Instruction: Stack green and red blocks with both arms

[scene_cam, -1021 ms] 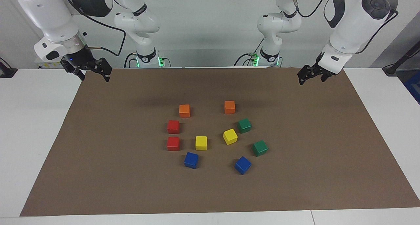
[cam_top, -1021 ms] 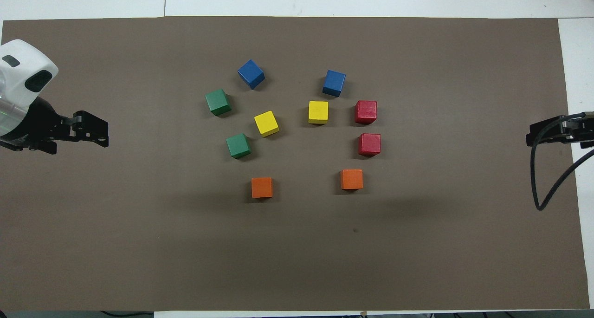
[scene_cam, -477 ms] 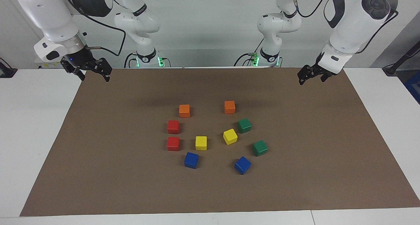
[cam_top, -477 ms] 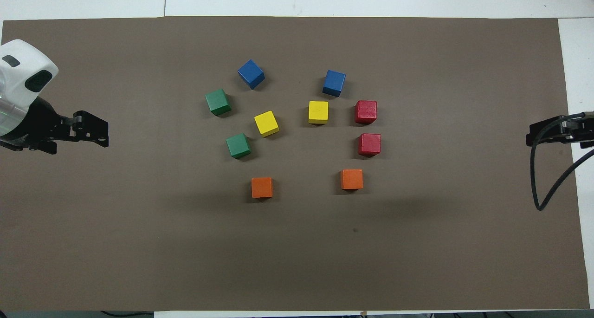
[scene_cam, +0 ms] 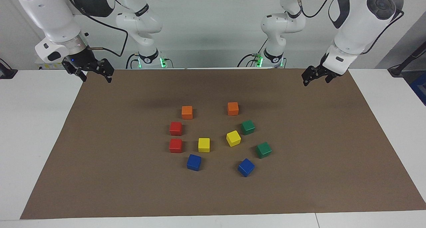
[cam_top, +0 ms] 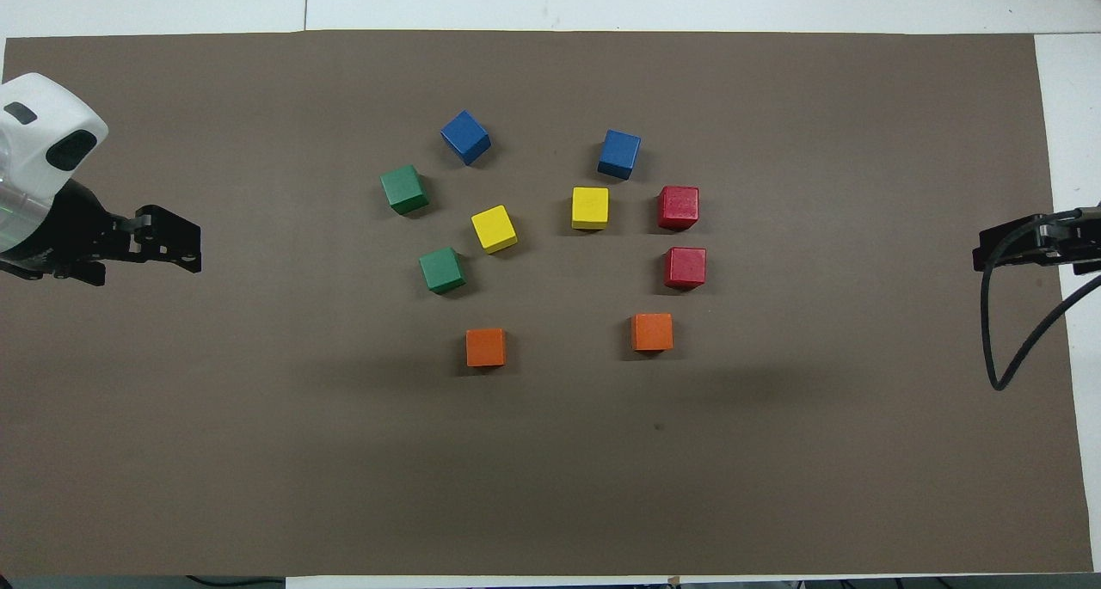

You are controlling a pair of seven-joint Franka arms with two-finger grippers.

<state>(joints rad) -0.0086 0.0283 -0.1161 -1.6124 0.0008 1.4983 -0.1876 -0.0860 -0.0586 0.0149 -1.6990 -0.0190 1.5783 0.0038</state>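
Both arms are waiting above the brown mat (scene_cam: 100,174) on the surface: left gripper (scene_cam: 315,75) and right gripper (scene_cam: 90,69) are hanging open and empty over its short ends. Two green blocks (scene_cam: 248,127) (scene_cam: 263,149) and two red blocks (scene_cam: 175,128) (scene_cam: 175,145) are lying unstacked mid-mat among other cubes.

Ten cubes lay on one brown mat (scene_cam: 299,188).
There were two red blocks (scene_cam: 175,128), two green blocks (scene_cam: 248,127), two orange cubes (scene_cam: 187,112), two yellow cubes (scene_cam: 204,144) and two blue cubes (scene_cam: 194,162).
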